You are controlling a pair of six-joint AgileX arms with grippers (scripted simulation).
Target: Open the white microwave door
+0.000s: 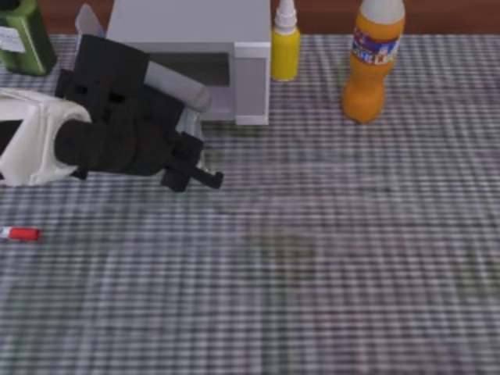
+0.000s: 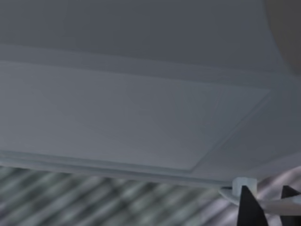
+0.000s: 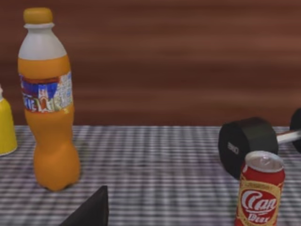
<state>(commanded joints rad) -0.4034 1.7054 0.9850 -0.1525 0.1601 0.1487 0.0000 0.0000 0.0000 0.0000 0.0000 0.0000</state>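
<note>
My left gripper (image 1: 205, 166), black fingers pinched on the thin microwave door (image 1: 190, 125), sits before the boxy white microwave (image 1: 195, 47) at the checkered tabletop's (image 1: 328, 258) far edge, beside a yellow bottle (image 1: 285, 43).

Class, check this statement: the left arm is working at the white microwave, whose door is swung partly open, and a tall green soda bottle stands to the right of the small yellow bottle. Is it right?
One detail is wrong: the top view shows the tall plastic soda bottle right of the small yellow bottle is orange, not green. The rest holds: the left end effector is at the boxy white microwave, its grey-windowed door partly open.
</note>
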